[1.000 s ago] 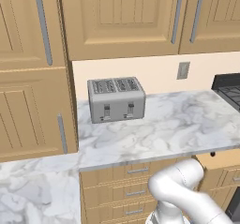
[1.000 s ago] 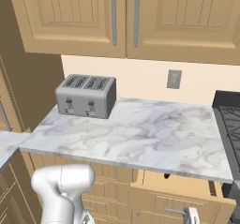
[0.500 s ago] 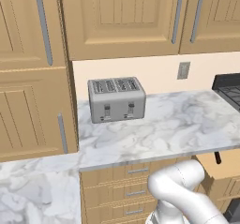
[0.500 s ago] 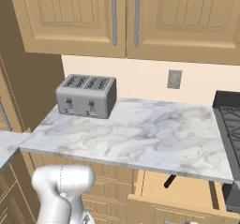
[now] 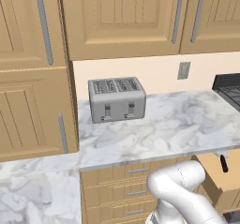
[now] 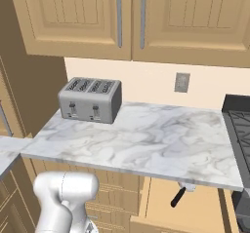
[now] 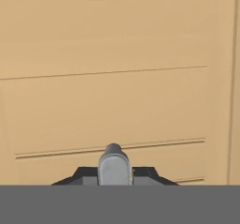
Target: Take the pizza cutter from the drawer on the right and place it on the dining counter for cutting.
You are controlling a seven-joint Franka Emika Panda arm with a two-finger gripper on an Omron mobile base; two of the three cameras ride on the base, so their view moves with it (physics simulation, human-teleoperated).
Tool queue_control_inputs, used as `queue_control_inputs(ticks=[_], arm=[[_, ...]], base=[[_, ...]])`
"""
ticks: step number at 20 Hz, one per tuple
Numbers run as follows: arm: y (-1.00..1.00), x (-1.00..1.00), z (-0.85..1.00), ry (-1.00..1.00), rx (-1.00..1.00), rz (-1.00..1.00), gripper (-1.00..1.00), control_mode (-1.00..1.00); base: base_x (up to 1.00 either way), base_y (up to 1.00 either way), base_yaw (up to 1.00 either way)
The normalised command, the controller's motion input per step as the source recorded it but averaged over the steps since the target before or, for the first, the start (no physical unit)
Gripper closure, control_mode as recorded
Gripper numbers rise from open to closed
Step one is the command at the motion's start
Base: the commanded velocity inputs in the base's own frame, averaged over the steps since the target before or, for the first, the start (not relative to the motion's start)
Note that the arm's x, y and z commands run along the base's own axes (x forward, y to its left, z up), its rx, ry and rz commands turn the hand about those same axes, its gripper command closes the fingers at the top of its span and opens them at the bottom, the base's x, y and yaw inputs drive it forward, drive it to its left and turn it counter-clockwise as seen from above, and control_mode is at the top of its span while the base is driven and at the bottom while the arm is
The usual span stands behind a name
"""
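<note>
In the hand view, the gripper [image 7: 115,172] is seen at the bottom centre, its two dark tips drawn almost fully together around a rounded grey bar [image 7: 114,158] that is viewed end-on. Behind the bar, a tan wooden panel [image 7: 117,101] with thin horizontal grooves is shown; whether the bar is fixed to that panel cannot be told.

The white arm [image 5: 183,190] is seen at the lower right of the left base view and at the lower left of the right base view, bent downward.

Beyond it, the drawer [image 6: 205,205] is pulled out below the edge of the marble worktop [image 6: 146,134], at the lower right of both base views. The pizza cutter [image 6: 177,198] is lying inside it, its black handle tilted on the plain wooden floor and its head end tucked under the worktop's edge. In the left base view the same handle [image 5: 224,163] is seen at the right edge.

Farther back, a silver toaster [image 5: 116,99] is placed on the worktop by the wall. A wall outlet [image 6: 182,82] is set above the worktop, and a dark cooktop [image 6: 241,125] is seen at the right edge. Oak upper cabinets [image 6: 132,17] are hung along the top.
</note>
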Motion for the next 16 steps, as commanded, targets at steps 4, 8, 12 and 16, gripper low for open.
queue_control_inputs(ticks=[4,8,12,16], arm=[[-0.34,-0.63,-0.08,0.00,0.02,0.00,1.00,-1.00],[-0.32,-0.62,-0.08,0.00,0.02,0.00,1.00,-1.00],[-0.31,-0.61,-0.08,0.00,0.02,0.00,1.00,-1.00],[-0.28,-0.58,-0.09,0.00,0.01,0.00,1.00,-1.00]], base=[[0.00,0.00,0.00],[0.00,0.00,0.00],[0.00,0.00,0.00],[0.00,0.00,0.00]])
